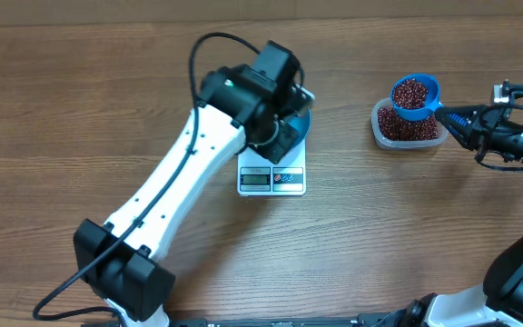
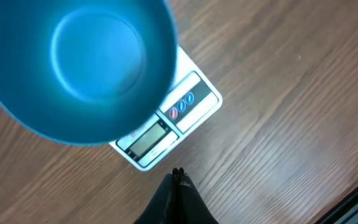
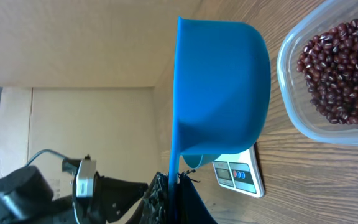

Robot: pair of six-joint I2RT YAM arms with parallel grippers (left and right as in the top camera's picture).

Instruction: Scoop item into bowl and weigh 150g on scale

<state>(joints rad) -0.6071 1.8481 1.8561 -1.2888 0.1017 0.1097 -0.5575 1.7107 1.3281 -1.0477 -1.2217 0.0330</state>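
Your right gripper (image 3: 170,186) is squeezed tight on the thin handle of the blue scoop (image 3: 222,93). The scoop is full of beans (image 1: 413,91). It hangs just in front of those fingers, above the clear tub (image 3: 328,134). Your left gripper (image 2: 178,179) is closed all the way and has nothing in it. The blue bowl (image 2: 79,62) sits on the scale (image 2: 185,106), just ahead of the left fingertips, and it is empty.

Be careful here. The bowl is well away from your right fingers, across bare table (image 1: 352,227). If the scoop tips or shakes on the way, beans can fall on the wood, or on the scale beside the bowl. Your left arm hangs right over the bowl, so the scoop may bump into it. I think you should move that arm away first. If the left fingers push on the bowl, the number on the scale will be wrong. Pour slowly, or too many beans may go in.
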